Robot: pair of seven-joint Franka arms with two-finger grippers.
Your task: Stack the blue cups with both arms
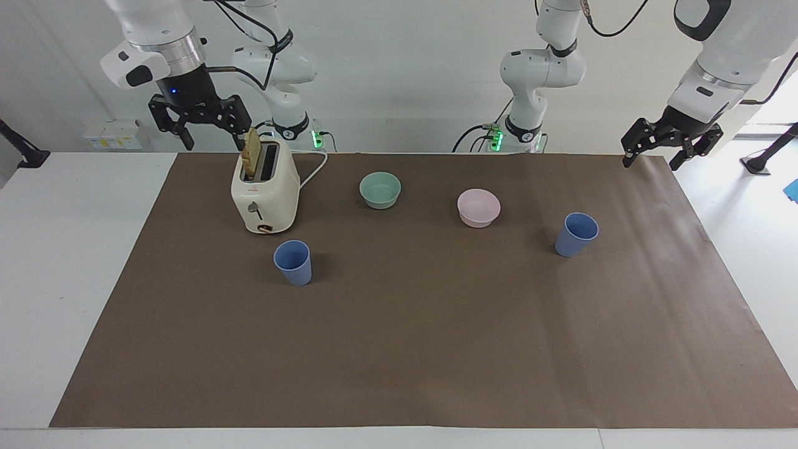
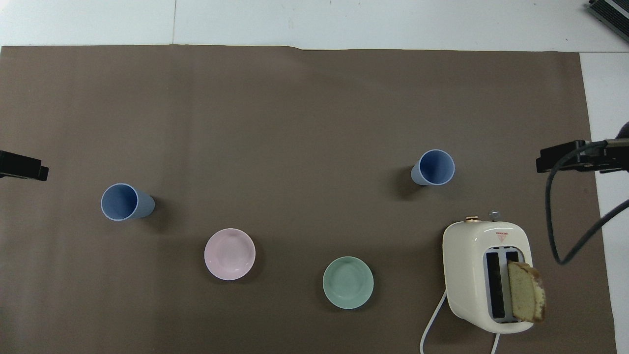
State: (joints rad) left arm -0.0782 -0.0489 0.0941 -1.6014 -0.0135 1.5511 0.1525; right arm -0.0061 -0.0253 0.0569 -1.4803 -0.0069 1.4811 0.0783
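Two blue cups stand upright and apart on the brown mat. One cup point(image 1: 293, 262) point(image 2: 433, 167) is toward the right arm's end, just farther from the robots than the toaster. The other cup point(image 1: 576, 234) point(image 2: 120, 201) is toward the left arm's end, beside the pink bowl and slightly farther out. My right gripper point(image 1: 213, 144) point(image 2: 570, 158) hangs open and empty, raised beside the toaster's top. My left gripper point(image 1: 650, 163) point(image 2: 22, 166) hangs open and empty above the middle of the mat's edge at the left arm's end. Both are well clear of the cups.
A cream toaster point(image 1: 265, 193) point(image 2: 486, 275) with a bread slice point(image 1: 251, 153) sticking out of one slot stands near the right arm. A mint-green bowl point(image 1: 380, 189) point(image 2: 348, 282) and a pink bowl point(image 1: 479, 207) point(image 2: 229, 253) sit between the cups, nearer to the robots.
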